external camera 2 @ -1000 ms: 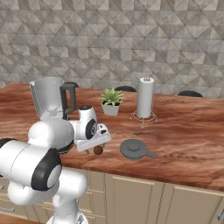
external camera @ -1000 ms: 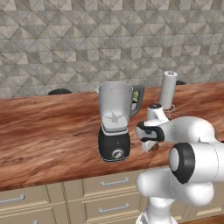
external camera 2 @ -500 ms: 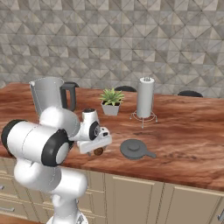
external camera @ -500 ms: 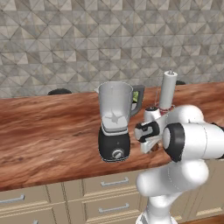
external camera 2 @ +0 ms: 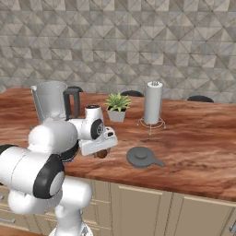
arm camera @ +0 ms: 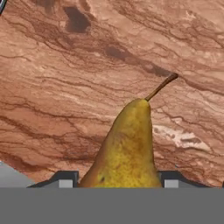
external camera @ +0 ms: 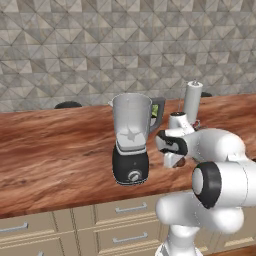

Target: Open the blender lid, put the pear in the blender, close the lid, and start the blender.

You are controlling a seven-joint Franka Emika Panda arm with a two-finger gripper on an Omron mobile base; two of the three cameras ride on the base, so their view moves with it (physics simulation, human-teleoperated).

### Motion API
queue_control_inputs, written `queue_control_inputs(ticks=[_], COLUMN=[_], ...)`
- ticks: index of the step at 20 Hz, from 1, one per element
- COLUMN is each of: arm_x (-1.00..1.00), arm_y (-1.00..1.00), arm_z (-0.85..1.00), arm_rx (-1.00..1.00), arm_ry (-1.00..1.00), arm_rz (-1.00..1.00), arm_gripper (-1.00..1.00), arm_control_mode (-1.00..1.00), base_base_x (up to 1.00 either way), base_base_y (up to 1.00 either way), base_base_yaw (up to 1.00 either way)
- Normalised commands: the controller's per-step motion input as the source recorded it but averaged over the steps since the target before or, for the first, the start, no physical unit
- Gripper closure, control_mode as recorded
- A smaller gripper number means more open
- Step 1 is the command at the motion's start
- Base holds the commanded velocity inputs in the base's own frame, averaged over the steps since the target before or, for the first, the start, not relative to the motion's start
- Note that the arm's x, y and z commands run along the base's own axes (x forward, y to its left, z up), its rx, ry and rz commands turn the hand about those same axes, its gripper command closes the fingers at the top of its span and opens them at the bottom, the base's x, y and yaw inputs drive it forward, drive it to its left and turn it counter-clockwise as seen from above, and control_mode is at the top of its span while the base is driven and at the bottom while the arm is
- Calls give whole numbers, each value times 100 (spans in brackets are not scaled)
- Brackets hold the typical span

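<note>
The tool (arm camera: 118,179) has its two fingertips on both sides of the pear (arm camera: 127,148), which is lifted just off the tabletop (arm camera: 65,87) beside the blender (external camera: 131,145).

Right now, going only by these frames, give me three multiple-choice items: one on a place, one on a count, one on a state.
1. Where is the blender lid?
A. on the jar
B. flat on the counter
C. in the pincer

2. How many potted plants stand on the counter?
A. one
B. two
C. three

3. The blender jar is:
A. covered
B. tipped over
C. upright with open top

Answers: B, the lid lies right of the pear. A, a single plant beside the paper-towel roll. C, the rim is bare.
</note>
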Motion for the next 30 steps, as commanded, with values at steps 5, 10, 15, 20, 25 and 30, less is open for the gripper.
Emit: queue_control_inputs(ticks=[5,10,15,20,25,30], arm_x=[-35,-9,0,0,0,0], arm_y=[0,0,20,26,52,55], arm_z=[100,100,100,100,100,100], arm_rx=[0,0,0,0,-1,-2], arm_ry=[-22,-28,-28,-23,-19,-14], arm_rz=[6,0,0,0,0,0], arm_gripper=[100,100,100,100,100,100], arm_control_mode=[-100,-100,-100,-100,-100,-100], base_base_x=[0,0,0,0,0,0], base_base_y=[0,0,0,0,0,0], base_base_yaw=[0,0,0,0,0,0])
